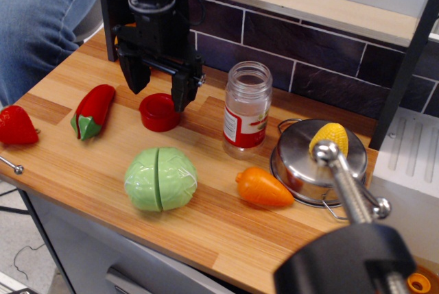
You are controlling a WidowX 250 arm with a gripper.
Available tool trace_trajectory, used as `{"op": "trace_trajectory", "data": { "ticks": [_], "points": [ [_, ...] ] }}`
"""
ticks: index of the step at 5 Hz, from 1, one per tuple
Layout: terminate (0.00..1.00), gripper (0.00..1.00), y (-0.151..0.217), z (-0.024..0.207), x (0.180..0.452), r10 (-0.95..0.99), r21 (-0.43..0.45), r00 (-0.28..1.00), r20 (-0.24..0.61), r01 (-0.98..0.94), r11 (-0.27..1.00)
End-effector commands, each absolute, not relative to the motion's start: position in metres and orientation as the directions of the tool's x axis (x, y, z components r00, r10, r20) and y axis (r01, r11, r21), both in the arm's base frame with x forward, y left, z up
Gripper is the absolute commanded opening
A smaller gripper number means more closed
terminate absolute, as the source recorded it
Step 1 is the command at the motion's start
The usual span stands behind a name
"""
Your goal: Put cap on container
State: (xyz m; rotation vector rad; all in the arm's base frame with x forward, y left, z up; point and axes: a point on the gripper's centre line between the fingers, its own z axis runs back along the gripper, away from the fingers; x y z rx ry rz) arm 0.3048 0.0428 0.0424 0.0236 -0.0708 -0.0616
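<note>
One view only | my gripper (pixel 160 84) hangs spread over the cap (pixel 160 111) on the wooden counter (pixel 206 218) | container (pixel 246 106) upright to its right, uncapped | pepper (pixel 93 111), cabbage (pixel 160 178), carrot (pixel 263 188), pot (pixel 312 167) around.

On my wooden table (pixel 206 232) lie a strawberry (pixel 15 125), red pepper (pixel 92 111), green cabbage (pixel 160 179) and orange carrot (pixel 263 188). Corn (pixel 331 137) sits on the upturned steel pot (pixel 302 164).

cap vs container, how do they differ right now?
The cap is short, squat and opaque red; the container is tall, clear and labelled. The cap sits under the open gripper; the container stands apart to its right, mouth uncovered. Both rest on the wooden counter.
</note>
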Motion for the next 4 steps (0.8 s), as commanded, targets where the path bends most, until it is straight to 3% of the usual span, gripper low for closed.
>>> {"op": "trace_trajectory", "data": {
  "ticks": [1,4],
  "points": [
    [0.00,1.00,0.050,0.030,0.317,-0.082,0.103,0.988,0.131,0.069,0.992],
    [0.00,1.00,0.053,0.012,0.324,-0.089,0.127,0.989,0.121,0.074,0.989]
  ]
}}
